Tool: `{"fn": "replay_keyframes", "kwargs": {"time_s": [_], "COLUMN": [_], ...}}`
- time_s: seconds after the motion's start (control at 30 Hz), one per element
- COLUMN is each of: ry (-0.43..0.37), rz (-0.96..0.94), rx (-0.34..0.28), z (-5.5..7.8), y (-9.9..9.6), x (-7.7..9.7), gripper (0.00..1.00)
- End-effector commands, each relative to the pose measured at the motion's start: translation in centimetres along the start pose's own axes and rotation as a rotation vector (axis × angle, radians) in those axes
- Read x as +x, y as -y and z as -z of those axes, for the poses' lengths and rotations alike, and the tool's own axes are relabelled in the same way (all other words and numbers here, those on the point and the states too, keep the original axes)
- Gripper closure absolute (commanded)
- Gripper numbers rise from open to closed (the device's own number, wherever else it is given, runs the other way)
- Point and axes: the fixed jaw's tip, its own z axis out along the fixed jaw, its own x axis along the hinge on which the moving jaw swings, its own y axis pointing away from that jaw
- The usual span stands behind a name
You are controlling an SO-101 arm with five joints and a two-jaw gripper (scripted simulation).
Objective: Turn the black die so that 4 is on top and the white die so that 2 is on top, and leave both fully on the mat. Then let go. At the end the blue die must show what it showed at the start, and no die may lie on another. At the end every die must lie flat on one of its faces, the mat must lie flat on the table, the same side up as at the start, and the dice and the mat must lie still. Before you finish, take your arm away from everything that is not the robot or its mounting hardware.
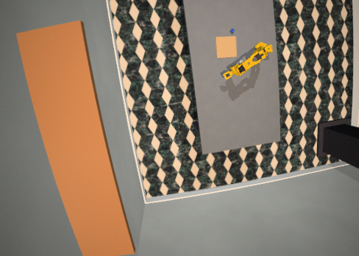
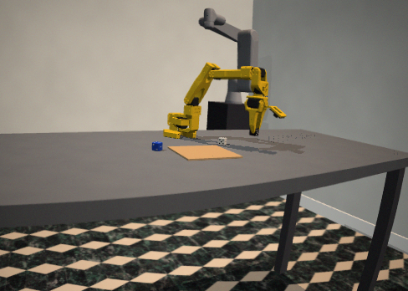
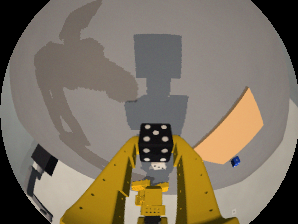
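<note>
My gripper (image 2: 254,132) (image 3: 156,143) points down and is shut on the black die (image 2: 257,132) (image 3: 156,134), holding it between the fingertips above the table, off the mat. In the wrist view the die shows five pips on the face toward the camera and four on the face toward the arm's base. The white die (image 1: 241,61) (image 2: 222,140) (image 3: 158,166) stands on the table, off the mat near its corner; its top number is too small to read. The tan mat (image 1: 226,47) (image 2: 205,153) (image 3: 235,130) lies flat.
The blue die (image 1: 232,31) (image 2: 157,145) (image 3: 236,161) lies on the table just off the mat; its top number is unclear. The arm's base (image 1: 264,48) (image 2: 181,127) stands near the table edge. A grey robot arm (image 2: 247,48) stands beyond the table (image 1: 239,123).
</note>
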Motion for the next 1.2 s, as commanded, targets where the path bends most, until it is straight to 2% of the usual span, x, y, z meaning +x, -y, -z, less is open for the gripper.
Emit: {"fn": "replay_keyframes", "kwargs": {"time_s": [0.0, 0.27, 0.33, 0.53, 0.7, 1.17], "ry": [0.070, 0.062, 0.062, 0.058, 0.057, 0.060], "rz": [-0.163, -0.467, -0.467, -0.616, -0.666, -0.683], "rx": [0.003, 0.013, 0.013, 0.018, 0.019, 0.021], "z": [1.4, 1.2, 1.2, 1.2, 1.1, 1.2], "y": [4.0, 11.5, 11.5, 14.9, 16.0, 16.5], "x": [-0.7, 1.3, 1.3, 3.0, 3.8, 4.0], "gripper": [1.00, 1.00, 1.00, 1.00, 1.00, 1.00]}}
